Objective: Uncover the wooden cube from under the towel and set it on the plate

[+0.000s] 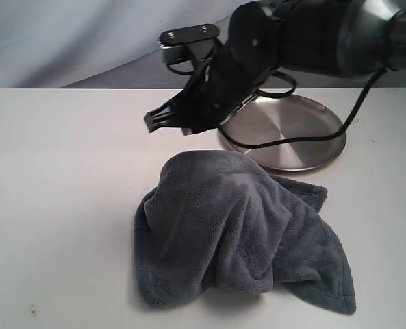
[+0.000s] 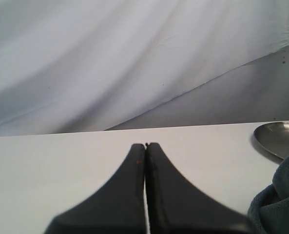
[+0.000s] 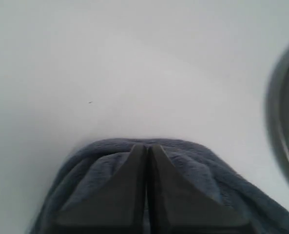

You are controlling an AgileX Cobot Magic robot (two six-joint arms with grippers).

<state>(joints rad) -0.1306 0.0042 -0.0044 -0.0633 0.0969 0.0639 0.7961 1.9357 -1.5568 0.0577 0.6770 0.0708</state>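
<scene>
The blue-grey towel (image 1: 237, 233) lies heaped in the middle of the table, bulging upward; the wooden cube is hidden. Just behind it sits the steel plate (image 1: 305, 133), with nothing on it that I can see. My right gripper (image 1: 150, 122) hangs above the towel's far left side, shut and holding nothing. In the right wrist view its tips (image 3: 146, 145) sit over the towel (image 3: 232, 185), with the plate (image 3: 288, 122) at the edge. My left gripper (image 2: 145, 145) is shut and empty, over bare table, with the towel (image 2: 278, 200) and plate (image 2: 280, 136) off to one side.
The right arm's dark body crosses over the plate's far left edge, and a black cable over its near side. A white table (image 1: 59, 205) stretches left of the towel. A pale cloth backdrop (image 2: 110, 58) hangs behind the table.
</scene>
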